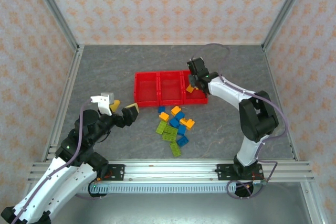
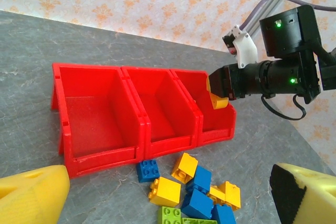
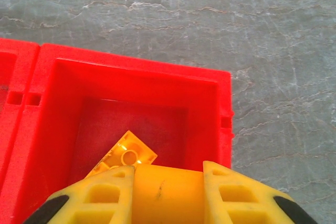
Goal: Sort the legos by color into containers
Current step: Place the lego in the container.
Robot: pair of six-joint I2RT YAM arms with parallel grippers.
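Three joined red containers [image 1: 147,98] stand in a row at mid-table. My right gripper [image 1: 192,84] hangs over the rightmost bin [image 3: 131,70], shut on an orange-yellow lego [image 3: 167,195] between its yellow fingers [image 3: 100,195]. A second orange-yellow lego [image 3: 125,156] lies tilted on that bin's floor, underside up. The left bin [image 2: 89,119] and middle bin [image 2: 163,111] have nothing in them. Loose legos [image 1: 174,124] in lime green, blue and orange-yellow lie scattered just in front of the bins. My left gripper [image 1: 122,109] is open, high and to the left of this pile, its fingers [image 2: 31,198] spread wide.
Metal frame posts and patterned walls enclose the grey table [image 1: 105,66]. A rail [image 1: 173,169] runs along the near edge by the arm bases. The right arm [image 1: 247,103] reaches in from the right over the bin row.
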